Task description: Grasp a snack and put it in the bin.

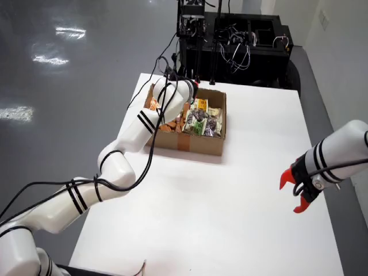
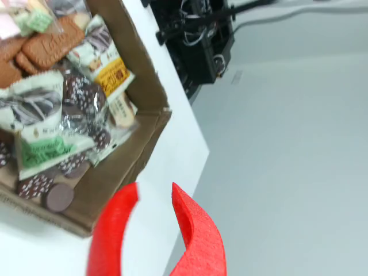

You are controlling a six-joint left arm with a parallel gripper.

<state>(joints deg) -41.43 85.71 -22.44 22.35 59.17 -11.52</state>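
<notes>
A cardboard box (image 1: 192, 144) stands on the white table (image 1: 230, 207) at the back left. It holds several snack packs (image 1: 202, 121): brown biscuits on the left, green, yellow and dark chocolate packs on the right. The working white arm reaches over the box. Its gripper (image 1: 194, 86) hangs over the box's far rim and is mostly hidden in the overhead view. In the wrist view the red fingers (image 2: 190, 230) stand a little apart with nothing between them; the gripper (image 2: 154, 192) is above the box's corner (image 2: 152, 123), beside the snacks (image 2: 57, 109).
A second white arm with a red gripper (image 1: 296, 192) hangs over the table's right side. Black equipment with cables (image 1: 230, 40) stands behind the table. Cables trail along the working arm. The table edge (image 2: 192, 172) drops to grey floor close to the box.
</notes>
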